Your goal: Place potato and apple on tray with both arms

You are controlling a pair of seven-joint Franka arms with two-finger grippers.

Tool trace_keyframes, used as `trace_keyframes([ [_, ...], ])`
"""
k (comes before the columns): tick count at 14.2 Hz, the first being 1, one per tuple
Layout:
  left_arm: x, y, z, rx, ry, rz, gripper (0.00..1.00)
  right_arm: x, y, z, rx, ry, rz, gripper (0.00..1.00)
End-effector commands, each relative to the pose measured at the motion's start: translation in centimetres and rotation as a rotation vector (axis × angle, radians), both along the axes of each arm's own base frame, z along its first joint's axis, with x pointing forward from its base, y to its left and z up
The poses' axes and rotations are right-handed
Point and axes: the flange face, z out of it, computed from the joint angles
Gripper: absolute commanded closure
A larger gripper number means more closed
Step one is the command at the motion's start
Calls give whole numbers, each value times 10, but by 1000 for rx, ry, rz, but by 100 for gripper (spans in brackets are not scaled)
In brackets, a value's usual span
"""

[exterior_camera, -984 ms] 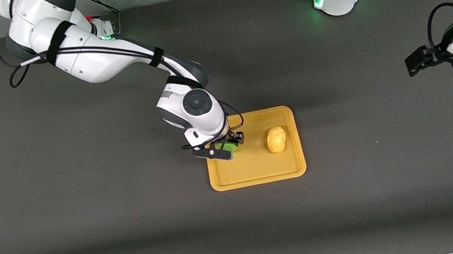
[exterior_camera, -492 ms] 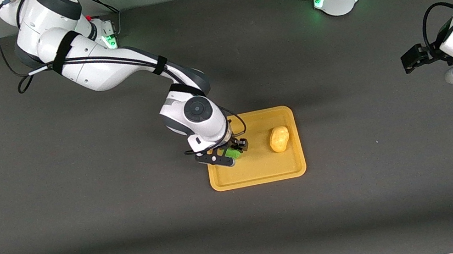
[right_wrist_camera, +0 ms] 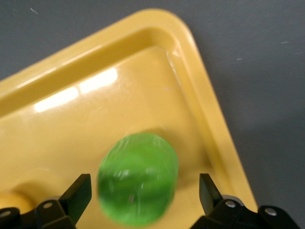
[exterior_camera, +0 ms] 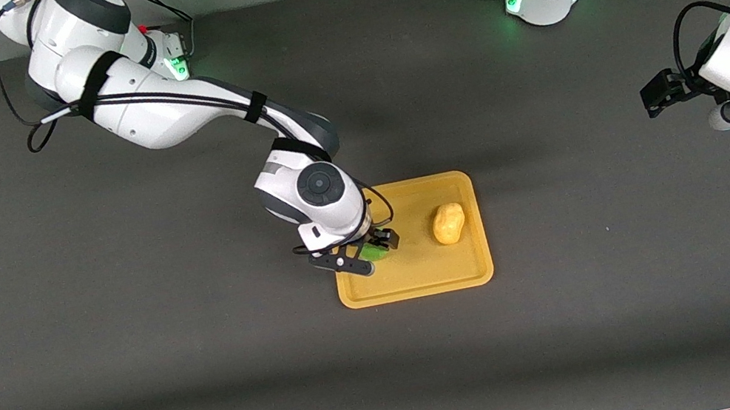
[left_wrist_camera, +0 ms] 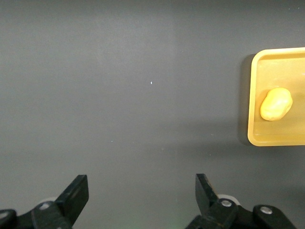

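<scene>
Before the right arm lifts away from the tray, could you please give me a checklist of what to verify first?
1. right gripper jaws open, with gaps on both sides of the apple: ok.
2. apple over the tray floor, inside the rim: ok.
3. apple settled and at rest: cannot tell.
4. potato lying on the tray, apart from the apple: ok.
5. left gripper open, waiting over the table toward the left arm's end, away from the tray: ok.
</scene>
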Motion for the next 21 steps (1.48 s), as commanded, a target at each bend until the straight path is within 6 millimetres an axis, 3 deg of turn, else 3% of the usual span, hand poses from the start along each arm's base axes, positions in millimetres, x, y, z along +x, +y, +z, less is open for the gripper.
trace_keyframes([
  [1,-10,1,1,-16,3,-17,0,5,-19,91,-26,29,68,0],
  [2,-9,4,1,-20,5,-20,0,9,-32,116,-43,50,95,0],
  [4,-10,6,3,-20,7,-20,0,40,-92,141,-93,73,201,0],
  [5,-10,16,3,-23,11,-19,0,50,-121,162,-110,57,222,0],
  [7,-11,19,4,-69,22,-41,0,74,-193,182,-69,85,162,0],
  [8,-12,19,4,-70,27,-41,0,72,-216,202,-78,71,300,0],
  [9,-12,20,3,-71,30,-42,0,72,-257,204,-115,74,376,0],
  [10,-11,21,3,-71,30,-39,0,70,-287,209,-108,77,404,0],
  [12,-12,21,2,-71,35,-42,0,61,-346,239,-73,52,441,0],
  [14,-15,17,7,-68,23,-29,0,42,-392,256,-87,45,487,0],
  [17,-18,19,15,-56,5,-16,0,3,-423,281,-103,-23,478,0],
  [21,-14,21,9,-55,4,-12,0,-2,-443,291,-49,-53,464,0],
])
